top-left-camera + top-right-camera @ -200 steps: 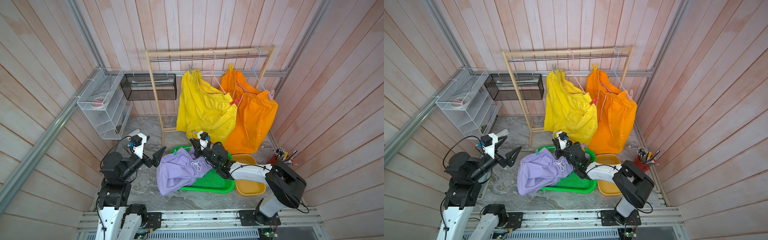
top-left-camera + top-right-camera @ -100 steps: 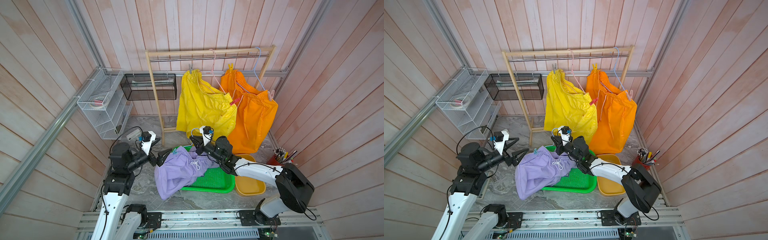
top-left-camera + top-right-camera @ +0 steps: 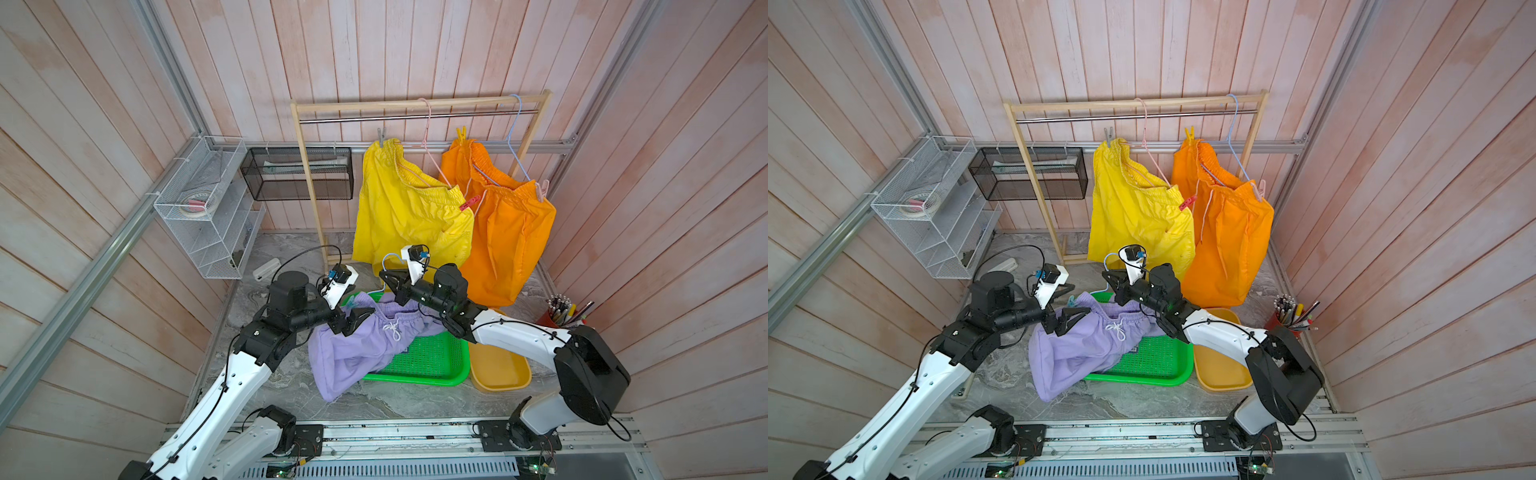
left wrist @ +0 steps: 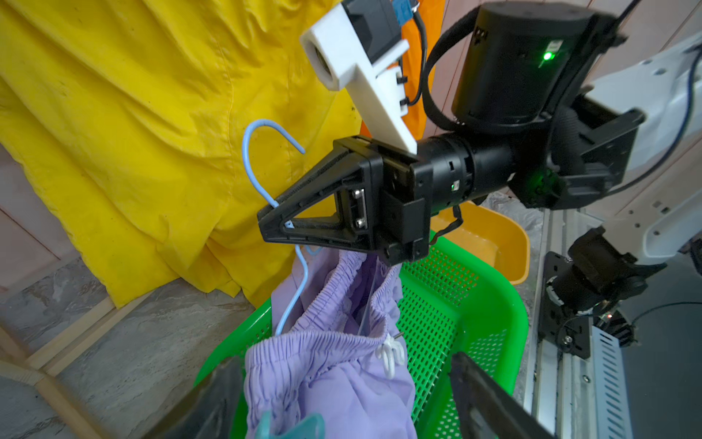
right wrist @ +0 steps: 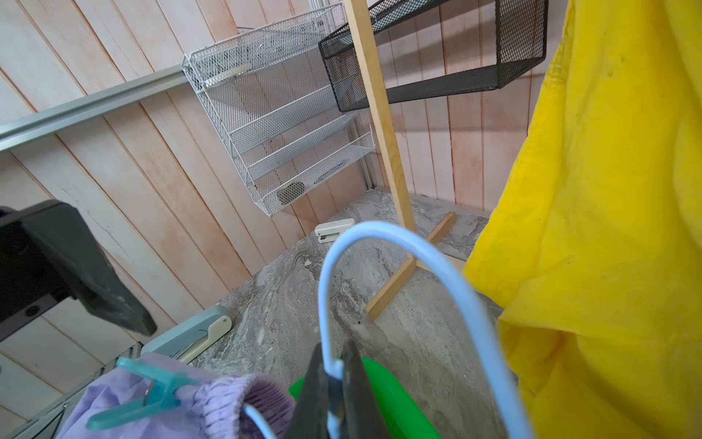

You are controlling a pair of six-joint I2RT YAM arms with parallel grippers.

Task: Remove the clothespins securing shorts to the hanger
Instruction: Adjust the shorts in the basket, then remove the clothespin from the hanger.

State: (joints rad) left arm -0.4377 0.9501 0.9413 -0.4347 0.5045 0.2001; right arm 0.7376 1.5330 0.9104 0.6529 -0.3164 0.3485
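Left gripper [image 3: 356, 321] stands wide, jaws either side of the teal clothespin [image 5: 144, 391] on the left end of the lilac shorts [image 3: 365, 345]; its handles appear to point toward that claw. Right gripper [image 4: 271, 225] is clamped on the blue hanger [image 5: 372, 229], holding the shorts over the green tray [image 3: 432, 365]. Yellow shorts [image 3: 407, 216] hang just beyond.
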